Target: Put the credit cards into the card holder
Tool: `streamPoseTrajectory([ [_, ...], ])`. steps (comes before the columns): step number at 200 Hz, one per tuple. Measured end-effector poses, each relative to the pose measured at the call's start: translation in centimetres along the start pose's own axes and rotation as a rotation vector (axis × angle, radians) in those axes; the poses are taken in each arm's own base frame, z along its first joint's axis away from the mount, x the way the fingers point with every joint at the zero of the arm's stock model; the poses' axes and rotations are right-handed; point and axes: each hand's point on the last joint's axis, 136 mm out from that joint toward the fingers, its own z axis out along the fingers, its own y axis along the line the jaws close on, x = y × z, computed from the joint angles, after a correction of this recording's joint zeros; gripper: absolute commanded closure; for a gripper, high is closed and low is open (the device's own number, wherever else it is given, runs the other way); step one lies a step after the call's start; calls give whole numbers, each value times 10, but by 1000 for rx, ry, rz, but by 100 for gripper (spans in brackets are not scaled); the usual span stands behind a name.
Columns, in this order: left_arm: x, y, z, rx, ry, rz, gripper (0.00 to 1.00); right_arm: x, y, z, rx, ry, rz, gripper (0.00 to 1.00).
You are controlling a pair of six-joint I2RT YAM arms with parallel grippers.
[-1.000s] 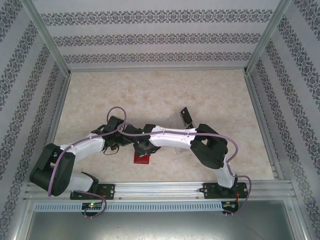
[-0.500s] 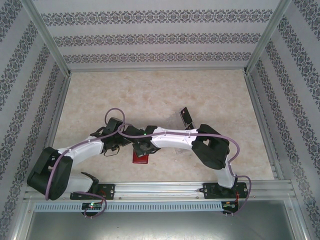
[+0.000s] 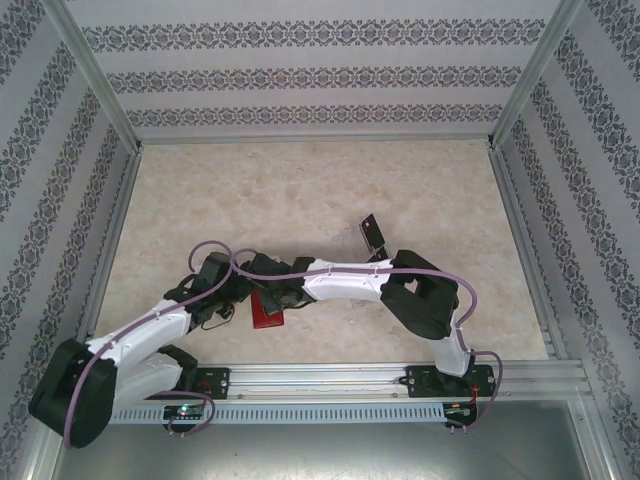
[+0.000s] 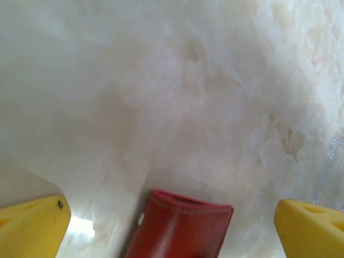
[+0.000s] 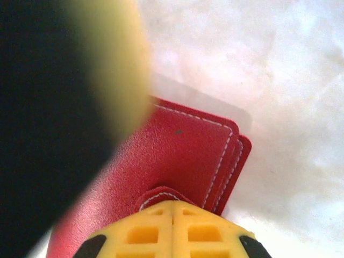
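Note:
The red card holder [image 3: 266, 311] lies folded shut on the table in front of both arms. In the right wrist view its stitched cover [image 5: 183, 156] is up and my right gripper [image 5: 173, 207] is shut, its tips resting on the snap tab. My left gripper [image 4: 171, 226] stands wide open, its yellow fingertips [image 4: 32, 226] on either side of the holder's end [image 4: 183, 226] without touching it. From above, the left gripper [image 3: 232, 293] is just left of the holder and the right gripper [image 3: 270, 290] above it. One dark credit card [image 3: 373, 232] stands tilted further back on the right.
A clear plastic tray [image 4: 329, 172] is at the right edge of the left wrist view. The two forearms nearly meet over the card holder. Aluminium rails [image 3: 115, 215] frame the marbled tabletop [image 3: 300, 190], which is walled at the back and sides.
My left arm has drawn back toward the near left corner, its elbow sinking low. The card holder has slid a little to the left. The right arm has barely moved.

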Motion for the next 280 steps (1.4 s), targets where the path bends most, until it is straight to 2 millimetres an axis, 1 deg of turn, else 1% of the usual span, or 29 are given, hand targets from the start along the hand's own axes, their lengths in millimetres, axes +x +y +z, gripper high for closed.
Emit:
streamPoseTrajectory([
  [15, 9, 6, -5, -18, 32, -30, 0, 0, 0, 0, -11, 7, -3, 95],
  [52, 11, 22, -16, -90, 35, -50, 0, -2, 1, -3, -22, 4, -5, 94],
  [63, 10, 26, -21, -104, 34, -49, 0, -2, 2, -4, -24, 2, -6, 94],
  [87, -1, 34, -29, -132, 13, -54, 0, -4, 1, -4, -33, 3, 0, 94],
  [98, -2, 36, -30, -148, 21, -40, 0, -4, 1, -4, -39, 8, 3, 94],
  [131, 11, 43, -24, -183, 108, 18, 0, -6, -4, -4, -62, 25, 8, 94],
  [149, 13, 44, -23, -187, 130, 51, 0, -8, -7, -5, -79, 33, 14, 94],
  [191, 17, 43, -22, -194, 161, 105, 0, -10, -28, -6, -82, 49, 38, 94],
  [202, 17, 43, -21, -199, 167, 111, 0, -10, -36, -6, -69, 54, 47, 94],
  [214, 17, 43, -21, -206, 171, 117, 0, -6, -50, -3, -41, 70, 60, 94],
  [248, 17, 42, -20, -222, 189, 141, 0, -9, -63, -8, -1, 68, 66, 94],
  [264, 18, 42, -20, -228, 199, 156, 0, -4, -72, -12, 41, 80, 63, 92],
  [280, 19, 42, -20, -234, 210, 169, 0, 4, -81, -19, 87, 105, 57, 88],
])
